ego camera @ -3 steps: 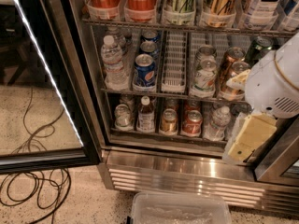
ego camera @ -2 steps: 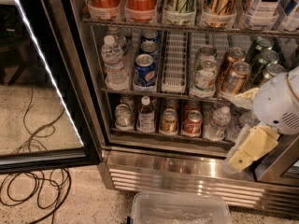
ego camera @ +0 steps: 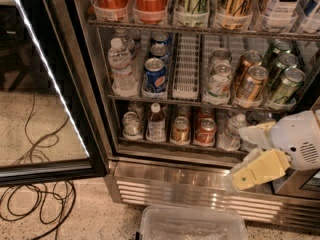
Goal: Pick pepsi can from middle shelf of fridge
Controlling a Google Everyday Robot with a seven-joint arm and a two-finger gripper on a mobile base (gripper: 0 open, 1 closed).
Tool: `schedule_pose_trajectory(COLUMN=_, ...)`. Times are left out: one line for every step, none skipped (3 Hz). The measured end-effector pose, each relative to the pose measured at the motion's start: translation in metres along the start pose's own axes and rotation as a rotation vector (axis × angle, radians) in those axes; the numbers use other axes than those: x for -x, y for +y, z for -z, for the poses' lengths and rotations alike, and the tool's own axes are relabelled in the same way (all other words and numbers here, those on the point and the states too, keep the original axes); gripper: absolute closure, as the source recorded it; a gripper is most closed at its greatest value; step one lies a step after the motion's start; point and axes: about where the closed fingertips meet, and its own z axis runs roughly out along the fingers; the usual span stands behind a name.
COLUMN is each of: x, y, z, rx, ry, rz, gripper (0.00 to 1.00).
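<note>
Since the earlier frames the gripper (ego camera: pixel 241 156) has dropped toward 5 o'clock. It no longer covers the right end of the middle shelf (ego camera: pixel 170 100) and now hangs at 4 o'clock in the view, in front of the bottom rack's right end and the fridge (ego camera: pixel 200 186) base. Its two fingers (ego camera: pixel 262 169) stand apart with nothing between them, pointing toward 8 o'clock.

The pepsi can (ego camera: pixel 155 76) stands upright at the front of its lane on the middle shelf, just above the middle of the view and at 10 o'clock from the gripper, well apart from it. More blue cans (ego camera: pixel 160 51) line up behind it in the same lane. A water bottle (ego camera: pixel 121 66) stands just beside it at 9 o'clock. An empty white glide (ego camera: pixel 186 66) lies just beside it at 3 o'clock. Past that come pale cans (ego camera: pixel 220 79), copper cans (ego camera: pixel 252 83) and green cans (ego camera: pixel 286 85), now in plain sight.

The glass door (ego camera: pixel 50 170) stands open at 9 o'clock with its light strip (ego camera: pixel 50 74) lit. Cables (ego camera: pixel 35 204) lie on the floor at 7 o'clock, and a clear bin (ego camera: pixel 192 223) sits at 6 o'clock.
</note>
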Motion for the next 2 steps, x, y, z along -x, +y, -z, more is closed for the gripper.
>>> schedule_pose_trajectory(x=0.013, y=0.008, z=-0.002, rx=0.040, ry=-0.147, rz=-0.083, gripper=0.00)
schedule_pose_trajectory(x=0.023, y=0.014, z=-0.001, rx=0.032, ry=-0.297, rz=-0.153, gripper=0.00)
